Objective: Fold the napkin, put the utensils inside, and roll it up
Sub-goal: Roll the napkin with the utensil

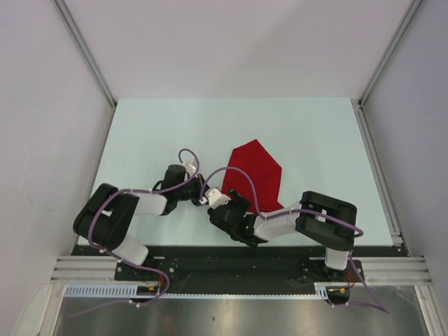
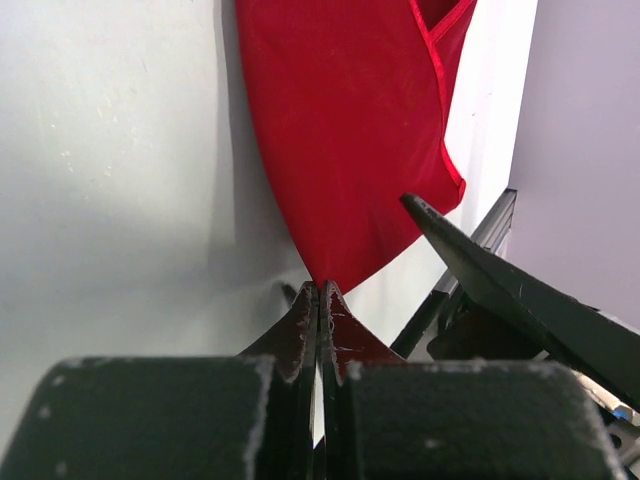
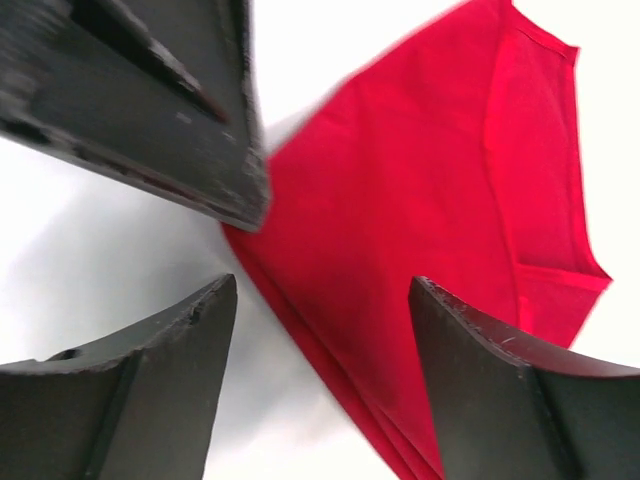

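The red napkin (image 1: 257, 171) lies folded into a pointed shape in the middle of the table. Its near corner tapers down into the tips of my left gripper (image 2: 320, 290), whose jaws are shut on that corner. The napkin (image 2: 350, 130) rises slightly off the table there and casts a shadow to its left. My right gripper (image 3: 322, 290) hovers open over the napkin's (image 3: 420, 200) near edge, with the folded edge running between its fingers. In the top view, the left gripper (image 1: 204, 192) and the right gripper (image 1: 234, 198) meet at the napkin's near-left corner. The utensils are out of view.
The pale table top (image 1: 161, 133) is bounded by white walls and metal rails (image 1: 378, 168) along its sides. A finger of the right gripper (image 2: 480, 270) crosses the left wrist view close to the left jaws. The left gripper's body (image 3: 150, 100) fills the upper left of the right wrist view.
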